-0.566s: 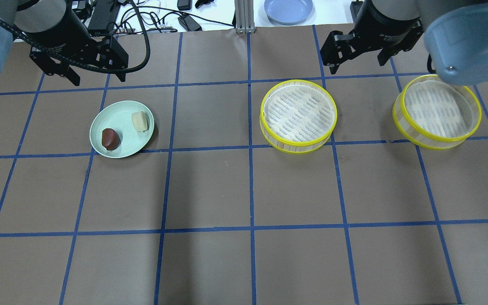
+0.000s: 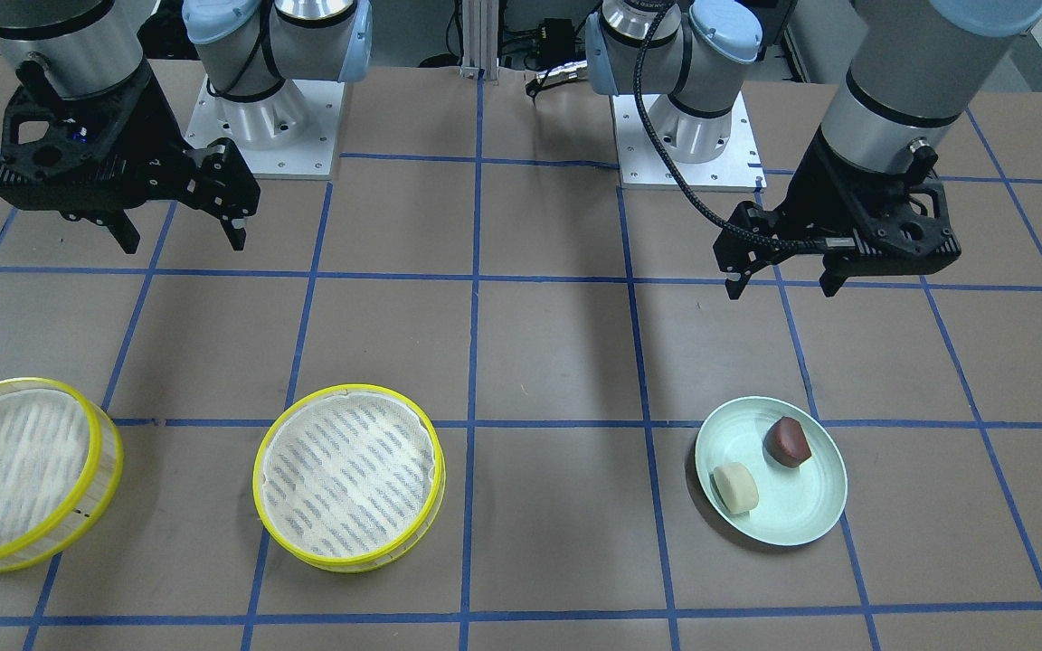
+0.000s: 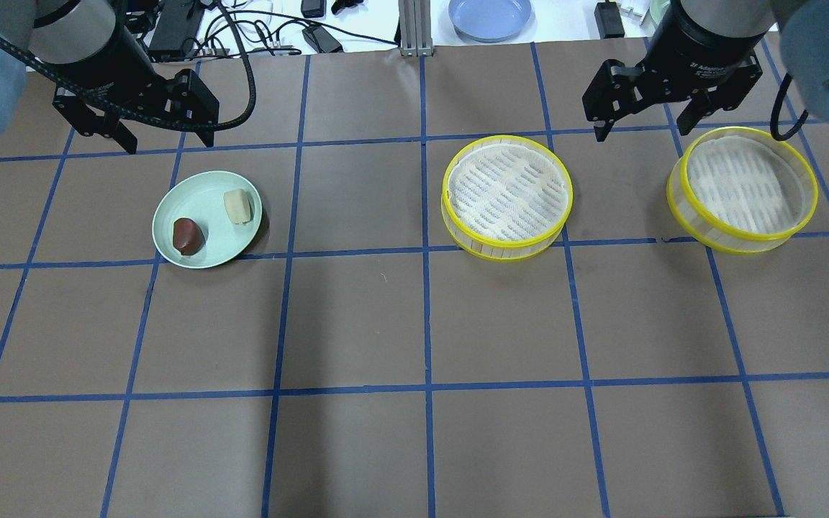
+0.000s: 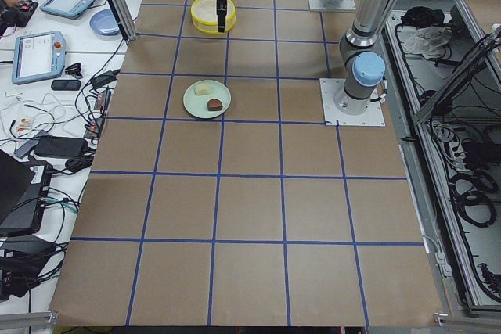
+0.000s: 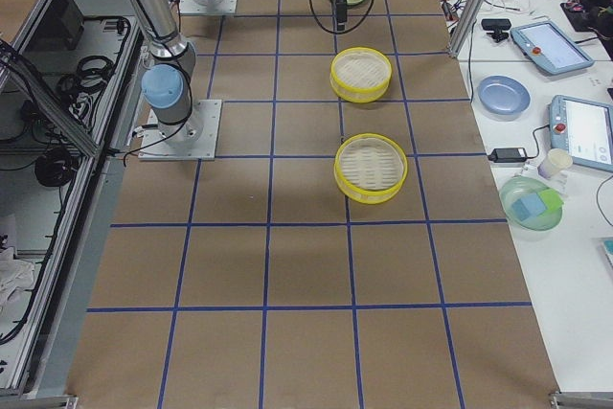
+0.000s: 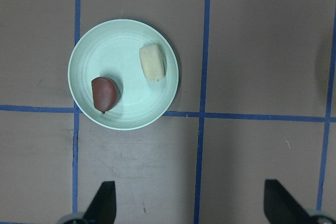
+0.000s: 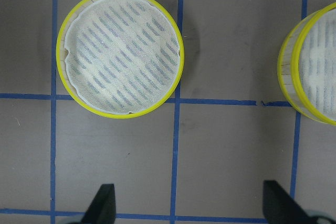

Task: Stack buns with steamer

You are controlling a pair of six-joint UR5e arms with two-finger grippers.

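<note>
Cream bun (image 3: 237, 206) and brown bun (image 3: 187, 236) lie on green plate (image 3: 202, 188); left and right jaws gape.

Brown desk (image 3: 357, 324) gridded with blue tape (image 3: 427, 324), three things set on it.
A pale green plate (image 3: 206, 191) sits on the robot's left side. The centre steamer basket (image 3: 506, 196), yellow-rimmed, overlaps a tape line just right of the middle; the right steamer basket (image 3: 742, 188) stands apart from it, nearer the desk's right end.
</note>
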